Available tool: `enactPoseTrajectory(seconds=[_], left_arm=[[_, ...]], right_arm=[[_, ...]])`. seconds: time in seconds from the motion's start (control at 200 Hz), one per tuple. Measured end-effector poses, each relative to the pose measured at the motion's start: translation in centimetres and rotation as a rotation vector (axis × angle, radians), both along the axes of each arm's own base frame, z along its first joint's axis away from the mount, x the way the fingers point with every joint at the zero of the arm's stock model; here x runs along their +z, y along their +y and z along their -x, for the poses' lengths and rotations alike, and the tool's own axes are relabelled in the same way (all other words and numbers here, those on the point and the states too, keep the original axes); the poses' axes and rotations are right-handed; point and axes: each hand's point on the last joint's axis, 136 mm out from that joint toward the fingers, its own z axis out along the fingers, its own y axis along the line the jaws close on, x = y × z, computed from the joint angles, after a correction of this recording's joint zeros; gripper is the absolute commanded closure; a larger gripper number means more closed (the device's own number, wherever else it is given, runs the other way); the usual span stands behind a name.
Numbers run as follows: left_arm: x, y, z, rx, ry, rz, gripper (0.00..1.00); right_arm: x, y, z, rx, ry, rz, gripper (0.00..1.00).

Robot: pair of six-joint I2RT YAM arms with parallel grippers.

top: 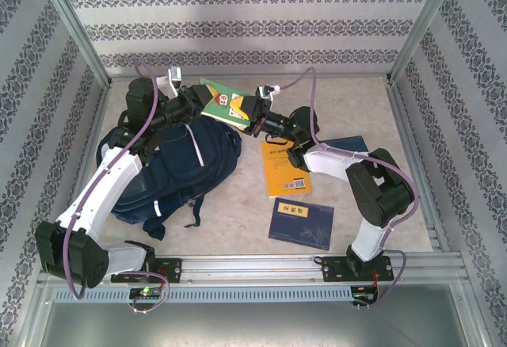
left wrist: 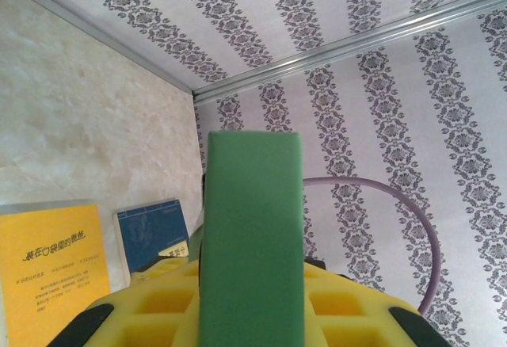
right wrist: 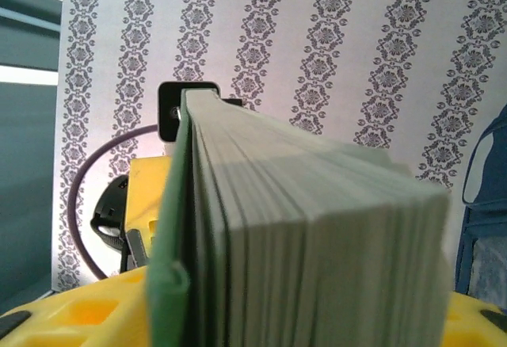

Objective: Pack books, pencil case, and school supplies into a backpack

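Now, booklet [top: 223, 104] within left end effector [top: 203, 103]

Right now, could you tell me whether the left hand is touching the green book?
Touching. The left wrist view shows the green book wedged between the yellow fingers of the left hand.

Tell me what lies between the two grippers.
A green book bridges the gap between the left gripper and the right gripper in the top view; each wrist view shows it between that gripper's jaws.
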Motion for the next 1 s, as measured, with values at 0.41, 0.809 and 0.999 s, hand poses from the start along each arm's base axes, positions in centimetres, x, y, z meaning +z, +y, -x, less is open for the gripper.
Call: enactPoseTrajectory(seconds=[0.41,0.809,0.999], left_arm=[[-0.6,0.2,0.4,0.007,0.013,-0.013,1.00],[-2.7,1.4,1.7,0.038,0.024,-0.170,0.44],[-5.1,4.0,2.5,0.117,0.074,-0.365,0.41]], right_arm=[[0.7,-0.6,0.5,-0.018,-0.014,-0.008,0.87],[-1.4,-4.1,-0.6,-0.124,0.018,0.067,1.00],[-4.5,-8.8,-2.3,-0.282,0.062,0.217,1.00]])
